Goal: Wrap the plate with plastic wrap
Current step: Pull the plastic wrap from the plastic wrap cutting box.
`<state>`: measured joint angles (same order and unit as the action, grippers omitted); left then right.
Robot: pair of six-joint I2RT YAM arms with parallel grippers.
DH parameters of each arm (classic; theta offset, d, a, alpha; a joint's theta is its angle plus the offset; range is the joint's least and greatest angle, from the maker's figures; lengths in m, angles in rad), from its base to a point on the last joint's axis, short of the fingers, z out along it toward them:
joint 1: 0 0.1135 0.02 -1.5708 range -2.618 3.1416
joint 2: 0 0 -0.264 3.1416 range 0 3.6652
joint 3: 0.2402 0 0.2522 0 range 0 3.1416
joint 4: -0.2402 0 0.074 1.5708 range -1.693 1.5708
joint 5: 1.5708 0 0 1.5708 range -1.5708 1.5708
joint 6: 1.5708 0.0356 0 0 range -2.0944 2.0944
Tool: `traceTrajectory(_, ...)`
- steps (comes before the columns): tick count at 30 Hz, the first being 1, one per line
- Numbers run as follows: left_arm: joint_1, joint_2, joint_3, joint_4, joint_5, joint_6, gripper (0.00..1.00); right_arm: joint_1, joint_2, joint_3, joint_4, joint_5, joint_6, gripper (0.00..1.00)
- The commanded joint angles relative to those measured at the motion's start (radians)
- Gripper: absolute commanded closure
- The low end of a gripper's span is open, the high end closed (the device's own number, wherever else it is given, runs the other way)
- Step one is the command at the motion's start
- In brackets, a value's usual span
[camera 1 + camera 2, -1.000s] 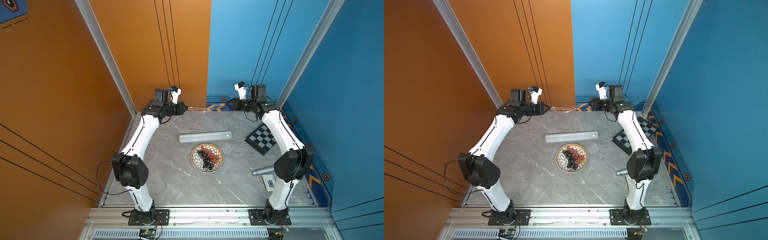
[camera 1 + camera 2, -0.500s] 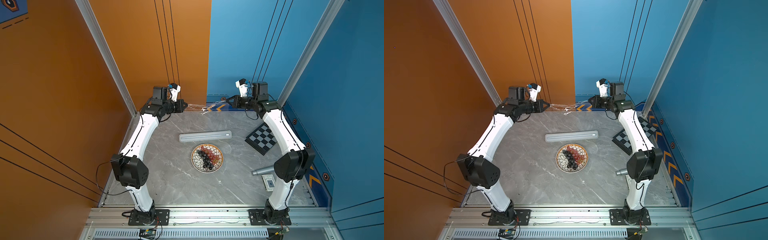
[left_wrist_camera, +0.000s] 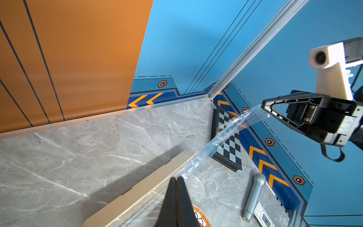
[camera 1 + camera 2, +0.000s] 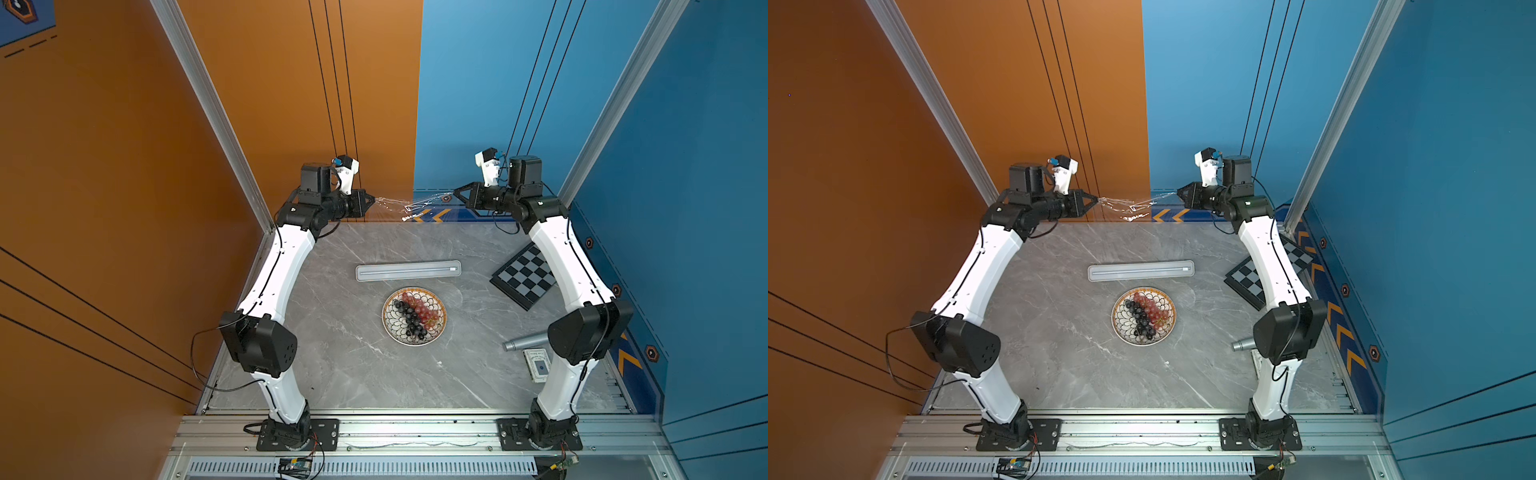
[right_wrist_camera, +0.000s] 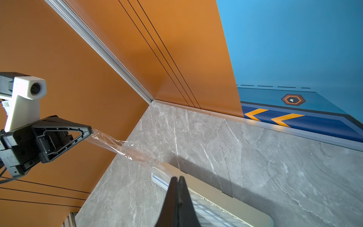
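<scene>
The plate (image 4: 390,323) (image 4: 1121,321), holding red and dark grapes, sits mid-table. Its orange rim (image 3: 204,216) peeks out beside my left fingers. High above the table's back edge, a bunched strip of plastic wrap (image 4: 399,204) (image 4: 1125,205) (image 3: 225,133) (image 5: 112,142) spans between both grippers. My left gripper (image 4: 374,200) (image 4: 1098,200) (image 3: 176,177) (image 5: 90,130) is shut on one end. My right gripper (image 4: 455,193) (image 4: 1178,192) (image 5: 177,177) (image 3: 263,103) is shut on the other. Faint film hangs below the strip. The cream dispenser box (image 4: 408,271) (image 4: 1140,270) (image 3: 137,188) (image 5: 225,188) lies just behind the plate.
A chessboard (image 4: 525,276) (image 3: 228,141) lies at the right, partly under my right arm. A grey cylinder (image 4: 523,343) (image 3: 254,194) and a small card (image 4: 538,365) lie near the right arm's elbow. Orange and blue walls close in the back and sides.
Both grippers have risen a little at the back, still shut on the film. The strip between them now looks more bunched and crinkled.
</scene>
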<state>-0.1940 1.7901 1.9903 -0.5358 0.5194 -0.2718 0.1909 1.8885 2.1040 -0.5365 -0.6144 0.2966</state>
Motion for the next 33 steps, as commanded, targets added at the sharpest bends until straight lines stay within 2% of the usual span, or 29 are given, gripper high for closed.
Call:
traceTrajectory(1,0.001,0.006,0.046,0.03,0.003,-0.01,1.0,0.006,-0.011,0.049,0.017,0.017,0.021,1.0)
traceTrajectory(19,0.003,0.024,0.101,0.03,0.007,-0.02,1.0,0.002,-0.008,0.086,0.017,0.019,0.033,1.0)
traceTrajectory(25,0.002,0.016,0.084,0.03,0.007,-0.02,1.0,0.004,-0.027,0.044,0.017,0.022,0.027,1.0)
traceTrajectory(33,-0.007,-0.044,-0.007,0.032,-0.008,-0.005,1.0,0.01,-0.088,-0.041,0.017,0.024,0.013,1.0)
